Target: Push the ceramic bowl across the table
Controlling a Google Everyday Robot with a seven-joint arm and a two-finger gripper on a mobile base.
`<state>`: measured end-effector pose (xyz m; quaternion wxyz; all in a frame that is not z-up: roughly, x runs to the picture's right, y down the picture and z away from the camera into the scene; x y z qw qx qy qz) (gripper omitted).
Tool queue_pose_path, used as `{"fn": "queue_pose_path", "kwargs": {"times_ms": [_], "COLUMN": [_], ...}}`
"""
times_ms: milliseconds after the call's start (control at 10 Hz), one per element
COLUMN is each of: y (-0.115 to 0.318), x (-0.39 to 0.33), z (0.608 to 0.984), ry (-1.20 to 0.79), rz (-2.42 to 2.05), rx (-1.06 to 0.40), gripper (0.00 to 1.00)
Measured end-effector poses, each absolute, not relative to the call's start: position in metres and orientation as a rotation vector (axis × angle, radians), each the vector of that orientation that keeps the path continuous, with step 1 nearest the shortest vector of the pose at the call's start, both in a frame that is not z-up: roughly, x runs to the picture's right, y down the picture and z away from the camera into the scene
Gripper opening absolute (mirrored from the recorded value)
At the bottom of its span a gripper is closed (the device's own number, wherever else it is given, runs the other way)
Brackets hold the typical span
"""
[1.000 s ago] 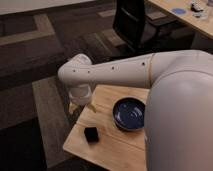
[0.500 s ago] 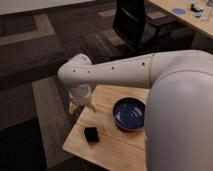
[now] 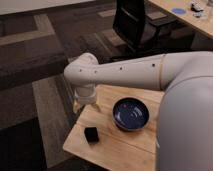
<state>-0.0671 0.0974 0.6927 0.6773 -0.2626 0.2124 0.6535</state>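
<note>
Camera view, the only 1: my arm has moved a little to the right over the last 1 s. My gripper (image 3: 86, 105) still hangs under the wrist at the edge of the table (image 3: 116, 149) on the picture's left, apart from the ceramic bowl (image 3: 131, 114), no contact. Its fingers are partly spread. The bowl hasn't budged and sits mid-table, twd the right side. A small black block (image 3: 91, 134) lies near the front edge, apart from both. So imo the push hasn't begun. Next I'd close on the bowl's rim w/o clipping the block.
</note>
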Motion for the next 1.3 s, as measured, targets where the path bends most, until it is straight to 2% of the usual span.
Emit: {"fn": "queue_pose_path", "kwargs": {"times_ms": [300,900,1300], "y": [0.12,0.126,0.171], "x": [0.005,0.001,-0.003], "z": [0.674,0.67,0.643], "ry": [0.442,0.427,0.378], "rz": [1.586,1.581,1.564], "rx": [-0.651,-0.653,-0.652], "gripper": [0.65,0.65,0.65]}}
